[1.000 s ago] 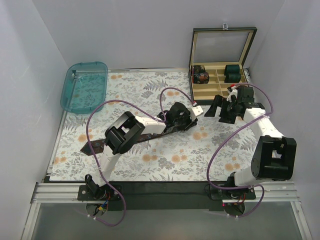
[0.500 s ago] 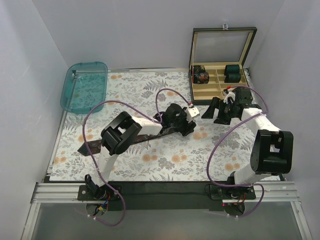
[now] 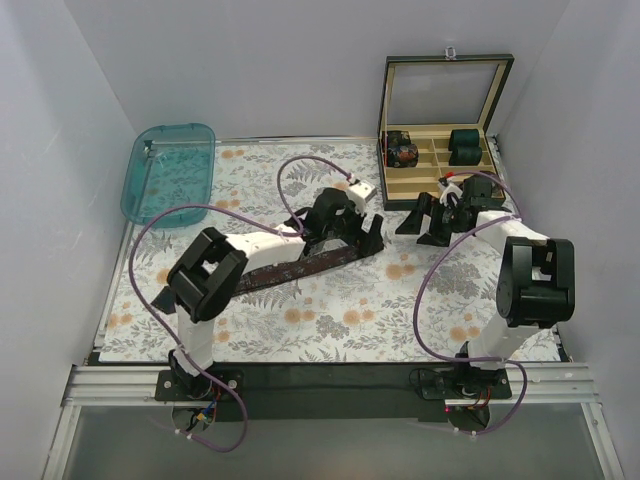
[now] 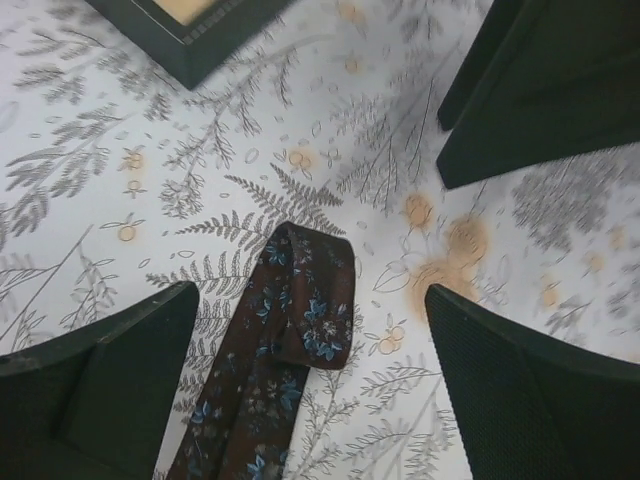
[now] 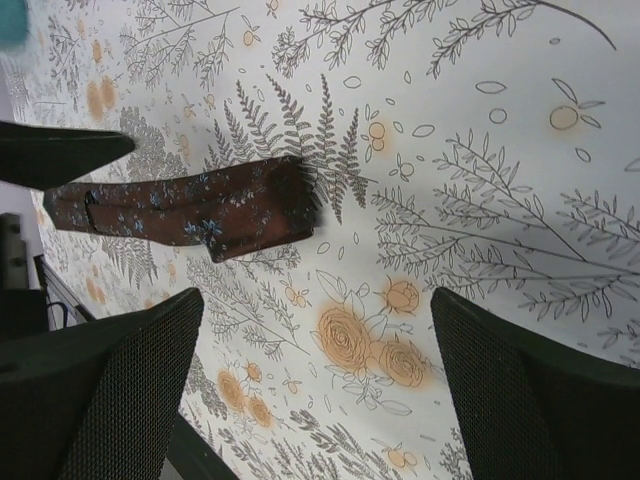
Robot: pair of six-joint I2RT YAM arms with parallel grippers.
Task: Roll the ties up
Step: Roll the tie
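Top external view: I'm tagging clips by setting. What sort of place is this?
Probably a robot test booth rather than a home. Plain white walls enclose a floral tabletop, where a brown tie is laid out flat, and a compartmented box stands open at the back.

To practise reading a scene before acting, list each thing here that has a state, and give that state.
tie: unrolled, flat on the table, end folded over.
left gripper: open, above the tie's folded end.
right gripper: open, holding nothing.
box: lid open.
green bundles: rolled, in the box.
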